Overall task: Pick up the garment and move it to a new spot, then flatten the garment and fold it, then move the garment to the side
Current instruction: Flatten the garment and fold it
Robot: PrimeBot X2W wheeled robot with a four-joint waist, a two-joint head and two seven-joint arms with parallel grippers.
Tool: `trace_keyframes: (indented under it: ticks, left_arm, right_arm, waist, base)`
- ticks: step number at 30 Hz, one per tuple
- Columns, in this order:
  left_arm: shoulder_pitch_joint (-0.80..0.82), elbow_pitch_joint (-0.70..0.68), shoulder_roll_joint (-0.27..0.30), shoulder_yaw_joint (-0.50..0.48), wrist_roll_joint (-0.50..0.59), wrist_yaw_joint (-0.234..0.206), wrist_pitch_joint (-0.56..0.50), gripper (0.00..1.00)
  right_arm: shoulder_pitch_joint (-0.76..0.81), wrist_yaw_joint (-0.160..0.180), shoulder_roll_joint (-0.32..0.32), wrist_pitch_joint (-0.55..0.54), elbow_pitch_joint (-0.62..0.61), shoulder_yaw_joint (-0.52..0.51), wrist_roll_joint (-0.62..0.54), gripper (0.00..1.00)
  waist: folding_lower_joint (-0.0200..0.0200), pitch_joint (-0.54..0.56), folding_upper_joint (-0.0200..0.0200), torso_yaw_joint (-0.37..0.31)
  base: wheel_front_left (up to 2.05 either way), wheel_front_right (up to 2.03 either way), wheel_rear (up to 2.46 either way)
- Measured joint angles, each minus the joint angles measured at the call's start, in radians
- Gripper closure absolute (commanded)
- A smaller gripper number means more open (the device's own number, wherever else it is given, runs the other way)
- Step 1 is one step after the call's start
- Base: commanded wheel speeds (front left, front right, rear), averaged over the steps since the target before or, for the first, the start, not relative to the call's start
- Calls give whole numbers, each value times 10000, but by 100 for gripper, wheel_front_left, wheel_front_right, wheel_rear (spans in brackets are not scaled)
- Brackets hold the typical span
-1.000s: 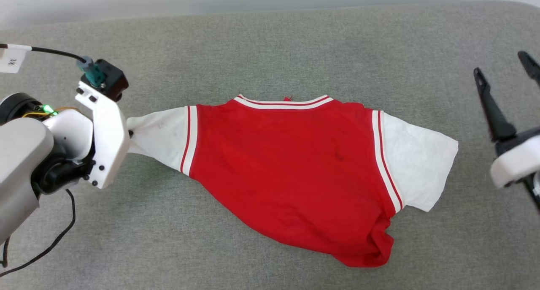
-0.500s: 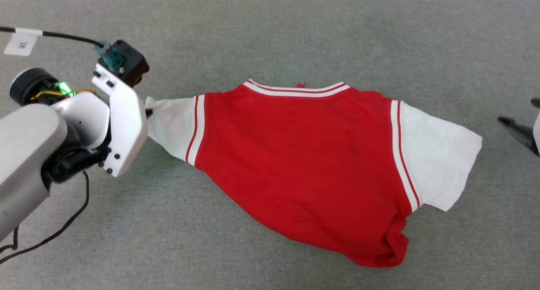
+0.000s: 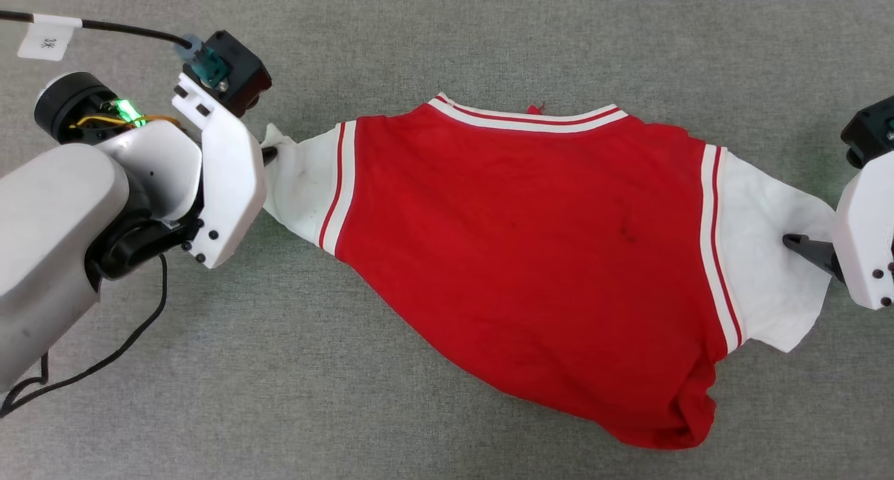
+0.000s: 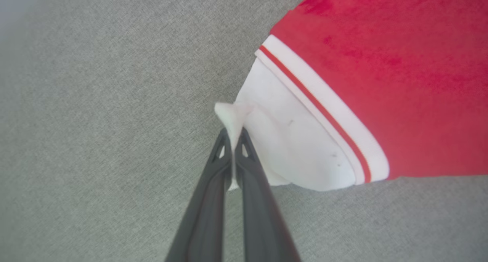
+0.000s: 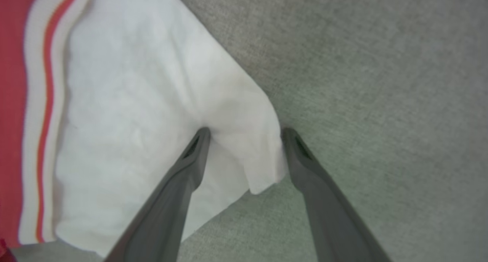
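we see the red jersey (image 3: 531, 256) lying on the grey fabric surface (image 3: 489, 40), its plain red side up. the striped collar (image 3: 531, 119) points toward the far side of the surface and the hem (image 3: 670, 424) toward the near side. the body lies slanted, and the hem is bunched into a rumpled fold at its near right end.

our left gripper (image 4: 232, 134) has its two dark fingers pressed together on a pinch of the white left sleeve (image 4: 297, 147). a small peak of cloth stands out past the fingertips, and the sleeve is drawn into a point toward the left side of the surface.

our right gripper (image 5: 246, 134) is spread wide at the white right sleeve (image 5: 145, 102). one fingertip touches the sleeve cloth and the other sits just beside the sleeve's outer edge, over the grey fabric. the sleeve's corner lies between the fingers, unclamped.

a black cable (image 3: 126, 29) with a white tag (image 3: 49, 40) runs to the left wrist.
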State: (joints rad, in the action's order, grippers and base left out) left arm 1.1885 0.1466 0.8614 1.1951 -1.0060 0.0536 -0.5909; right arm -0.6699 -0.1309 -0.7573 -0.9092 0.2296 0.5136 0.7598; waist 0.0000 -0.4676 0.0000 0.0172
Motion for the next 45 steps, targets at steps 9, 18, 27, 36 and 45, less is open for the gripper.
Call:
trace_keyframes:
  ticks: [9, 18, 27, 36, 45]
  left_arm:
    - [-174, 305, -21, 52, -31, 84, 255, 100]
    - [-433, 113, 161, -82, -176, 138, 922, 100]
    - [-367, -723, 514, -642, -186, -111, 1680, 100]
    - [404, -905, 441, -1220, 63, -357, 2196, 100]
    - [2258, 199, -686, -1785, 552, -213, 2449, 100]
  right_arm:
    - [-122, 15, -94, 1728, 384, 779, 454, 100]
    - [-123, -2, -704, 3791, -109, 978, 512, 100]
    - [41, -4, -1206, 4867, -1110, 132, 236, 100]
    - [-401, -4, -1187, 4502, -2092, -1045, -487, 100]
    - [-3012, -4, -445, 3800, -1793, -1530, -1505, 100]
  waist:
    - [1, 253, 0, -33]
    - [1, 1545, 0, -161]
    - [0, 2733, 0, -258]
    - [0, 3065, 0, -343]
    - [0, 2101, 0, -252]
  base:
    - [0, 0, 0]
    - [0, 0, 0]
    - [0, 0, 0]
    - [0, 0, 0]
    - [0, 0, 0]
